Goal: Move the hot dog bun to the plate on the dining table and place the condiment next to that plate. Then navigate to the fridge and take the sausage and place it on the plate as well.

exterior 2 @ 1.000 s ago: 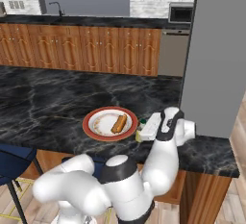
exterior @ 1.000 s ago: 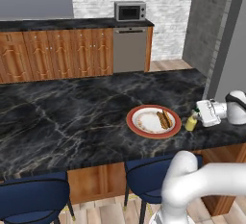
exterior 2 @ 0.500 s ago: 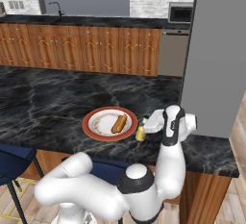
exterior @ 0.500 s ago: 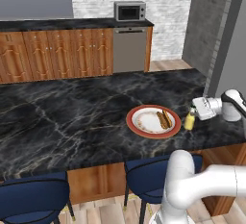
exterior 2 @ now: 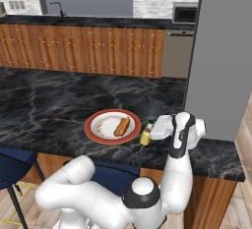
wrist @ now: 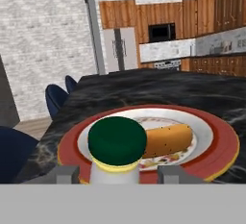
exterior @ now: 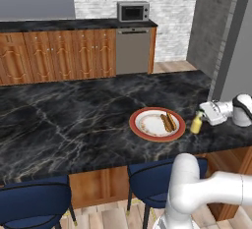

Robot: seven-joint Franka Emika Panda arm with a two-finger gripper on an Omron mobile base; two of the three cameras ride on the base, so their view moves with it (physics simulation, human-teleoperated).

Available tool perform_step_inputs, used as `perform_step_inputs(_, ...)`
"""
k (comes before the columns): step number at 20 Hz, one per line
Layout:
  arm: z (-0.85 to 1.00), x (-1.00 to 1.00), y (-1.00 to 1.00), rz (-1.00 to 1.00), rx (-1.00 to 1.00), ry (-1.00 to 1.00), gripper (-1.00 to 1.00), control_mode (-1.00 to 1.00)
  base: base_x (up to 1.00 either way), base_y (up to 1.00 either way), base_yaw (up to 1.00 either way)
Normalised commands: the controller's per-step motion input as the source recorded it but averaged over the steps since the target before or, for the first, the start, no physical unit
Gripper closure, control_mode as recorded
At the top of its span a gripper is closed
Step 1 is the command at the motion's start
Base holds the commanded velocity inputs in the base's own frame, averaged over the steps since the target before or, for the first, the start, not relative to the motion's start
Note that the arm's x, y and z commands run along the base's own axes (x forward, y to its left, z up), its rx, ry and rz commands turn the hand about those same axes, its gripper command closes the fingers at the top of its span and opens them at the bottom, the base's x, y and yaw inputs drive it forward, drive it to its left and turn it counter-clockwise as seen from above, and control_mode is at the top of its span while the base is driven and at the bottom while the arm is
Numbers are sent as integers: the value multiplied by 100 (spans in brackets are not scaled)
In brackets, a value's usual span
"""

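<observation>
The dining table (exterior: 74, 120) stretches far left, bare marble; its near edge runs close below the plate (exterior: 139, 129), which carries the hot dog bun (exterior: 168, 122). The condiment (exterior: 196, 124) leans toward the gripper just right of the plate. The gripper (exterior: 201, 116) straddles it, fingers slightly parted; I cannot tell whether they grip it. A sideways retreat could topple the bottle toward the near edge; room lies behind, to the right.

Black marble dining table (exterior: 74, 120) with red-rimmed plate (exterior: 157, 124) (bun on it) and yellow condiment bottle (exterior: 196, 124) just beside.
</observation>
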Motion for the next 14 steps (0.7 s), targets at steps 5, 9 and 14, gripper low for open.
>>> perform_step_inputs(5,-3,-3,9,0,0,-4,-100,-100,0,0,0)
perform_step_inputs(9,0,14,13,-2,0,-6,-100,-100,0,0,0)
perform_step_inputs(14,16,10,0,-4,0,-6,-100,-100,0,0,0)
